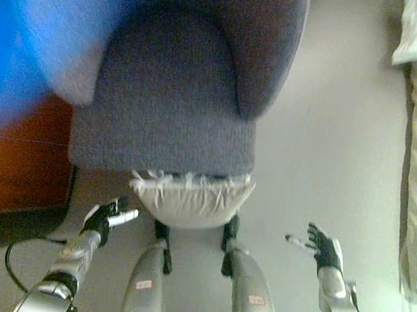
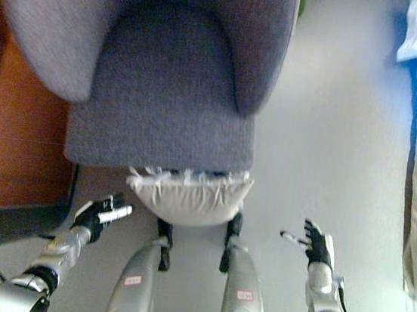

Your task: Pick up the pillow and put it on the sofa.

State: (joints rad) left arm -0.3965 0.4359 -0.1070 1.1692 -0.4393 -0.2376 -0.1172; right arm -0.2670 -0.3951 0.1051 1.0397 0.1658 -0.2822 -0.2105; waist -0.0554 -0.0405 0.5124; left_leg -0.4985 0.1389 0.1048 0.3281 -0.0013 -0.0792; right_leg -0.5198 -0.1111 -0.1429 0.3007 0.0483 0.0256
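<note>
The white pillow (image 1: 189,199) lies on the floor at the sofa's (image 1: 168,113) foot, near six o'clock, looking soft and light (likely floppy), so we'd clasp its two ends with our left hand (image 1: 106,218) and right hand (image 1: 322,248), both empty with loosely spread fingers.

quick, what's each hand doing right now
Left hand: open, holding nothing, beside the pillow.
Right hand: open, holding nothing, over the floor.

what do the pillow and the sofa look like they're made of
The pillow looks like off-white cloth, smooth with a slight sheen, puckered into small folds along its upper seam. The sofa looks upholstered in grey-blue woven fabric, matte, with a fine grainy weave on seat and arms.
</note>
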